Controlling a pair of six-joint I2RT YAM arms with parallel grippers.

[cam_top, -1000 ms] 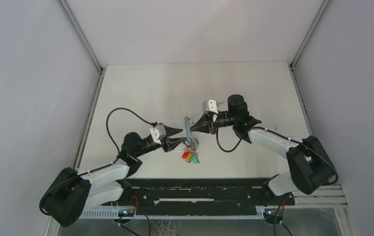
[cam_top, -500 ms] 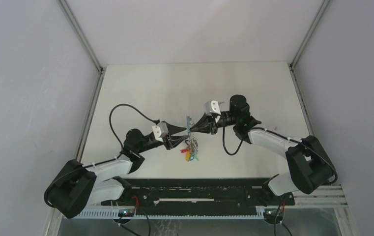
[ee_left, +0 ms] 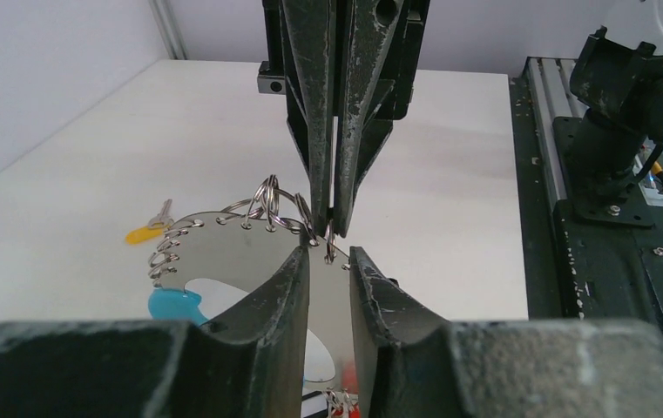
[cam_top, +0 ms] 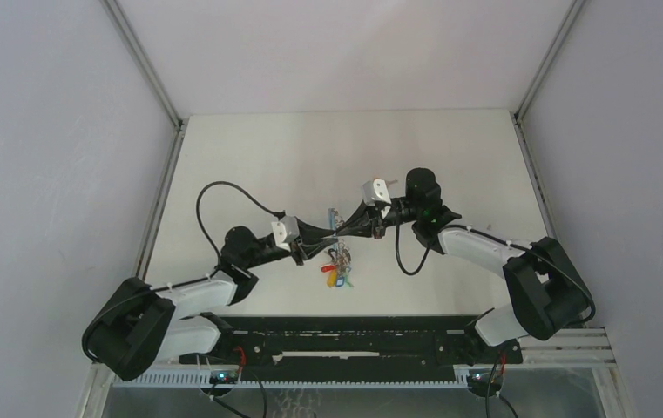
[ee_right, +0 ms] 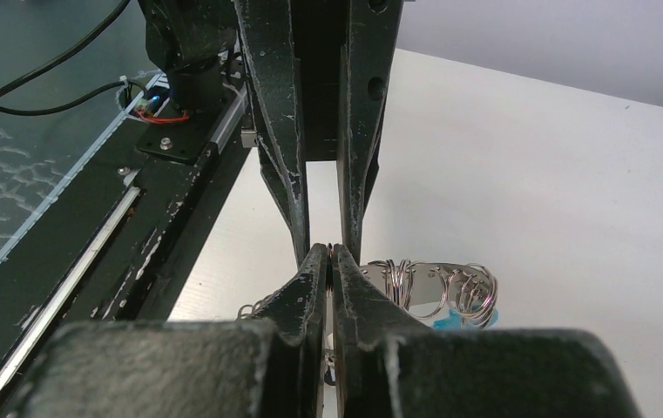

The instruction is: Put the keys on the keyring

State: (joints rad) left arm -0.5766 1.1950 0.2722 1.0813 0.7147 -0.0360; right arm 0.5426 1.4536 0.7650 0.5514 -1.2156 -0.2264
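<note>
At lower centre the right gripper is pinched tight on the thin edge of the keyring, whose small rings fan rightward above the white table. The left gripper reaches down from the top, fingers apart, tips either side of the pinch.

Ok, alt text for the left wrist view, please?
The shut right tool points down from the top, pinching the edge of the keyring, and the left tool, slightly open, points up from below to meet it. A yellow-tagged key lies on the table at left.
</note>
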